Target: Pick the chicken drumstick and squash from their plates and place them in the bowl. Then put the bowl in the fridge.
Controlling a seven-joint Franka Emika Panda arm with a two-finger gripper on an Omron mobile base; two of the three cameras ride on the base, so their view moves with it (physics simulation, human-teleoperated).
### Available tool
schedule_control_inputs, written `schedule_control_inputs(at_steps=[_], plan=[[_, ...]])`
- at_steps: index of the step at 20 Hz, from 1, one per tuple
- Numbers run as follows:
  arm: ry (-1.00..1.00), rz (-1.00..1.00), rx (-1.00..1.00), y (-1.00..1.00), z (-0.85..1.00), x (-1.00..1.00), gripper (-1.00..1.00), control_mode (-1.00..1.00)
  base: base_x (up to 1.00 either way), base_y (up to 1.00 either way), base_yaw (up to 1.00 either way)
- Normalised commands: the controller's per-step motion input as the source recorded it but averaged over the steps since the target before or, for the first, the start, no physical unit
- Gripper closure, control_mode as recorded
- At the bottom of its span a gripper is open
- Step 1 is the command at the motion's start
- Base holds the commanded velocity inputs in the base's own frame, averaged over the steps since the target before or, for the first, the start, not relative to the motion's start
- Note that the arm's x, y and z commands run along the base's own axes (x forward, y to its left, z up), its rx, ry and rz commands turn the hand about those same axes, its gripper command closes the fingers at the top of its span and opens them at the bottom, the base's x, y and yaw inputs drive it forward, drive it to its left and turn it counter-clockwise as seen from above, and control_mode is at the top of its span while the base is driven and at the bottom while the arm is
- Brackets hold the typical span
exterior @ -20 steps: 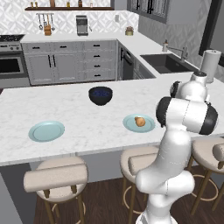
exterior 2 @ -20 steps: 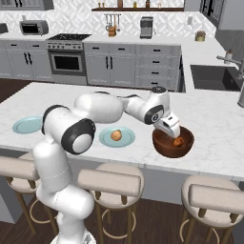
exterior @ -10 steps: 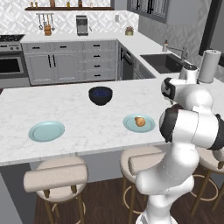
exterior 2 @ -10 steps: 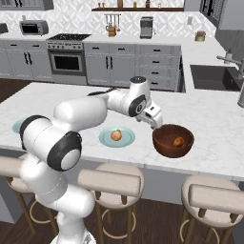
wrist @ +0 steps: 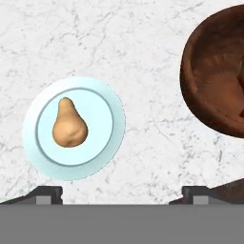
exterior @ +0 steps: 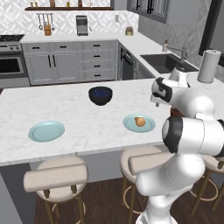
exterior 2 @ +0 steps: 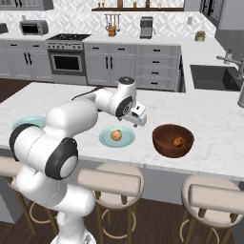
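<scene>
Tan and pear-shaped, the small squash [wrist: 69, 128] lies alone in the middle of a pale teal round plate [wrist: 110, 143] on the white marbled counter [exterior: 83, 118], its narrow stem end pointing away from the stools. Just beside that plate sits the deep reddish-brown wooden bowl [exterior 2: 164, 143], and the glossy orange-brown chicken drumstick [exterior 2: 177, 141] already rests inside it. A second teal plate [exterior: 37, 135] lies bare well off to the left, and a small dark navy bowl [exterior: 100, 95] stands farther back.

The two-finger gripper [exterior 2: 138, 116] hangs above the counter between the squash's plate and the wooden bowl, holding nothing; its dark tips sit wide apart at the bottom of the hand view.

The squash looks like the next thing to fetch, and that is where I would worry. Its rounded, tapering body could roll or squirt out if the fingers close off-centre or across the fat end. Coming down crooked might also nudge the plate toward the bowl.
</scene>
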Motion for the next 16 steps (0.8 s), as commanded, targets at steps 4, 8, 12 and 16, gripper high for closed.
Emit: schedule_control_inputs(at_steps=[4, 8, 12, 16], plan=[[0.00, 0.21, 0.02, 0.62, -0.07, 0.12, -1.00, -1.00, 0.00, 0.00, 0.00], [0.00, 0.11, 0.00, 0.33, -0.08, 0.23, -1.00, -1.00, 0.00, 0.00, 0.00], [0.01, 0.08, 0.00, 0.38, -0.28, 0.25, -1.00, -1.00, 0.00, 0.00, 0.00], [0.00, 0.07, 0.00, 0.27, -0.36, 0.18, -1.00, -1.00, 0.00, 0.00, 0.00]])
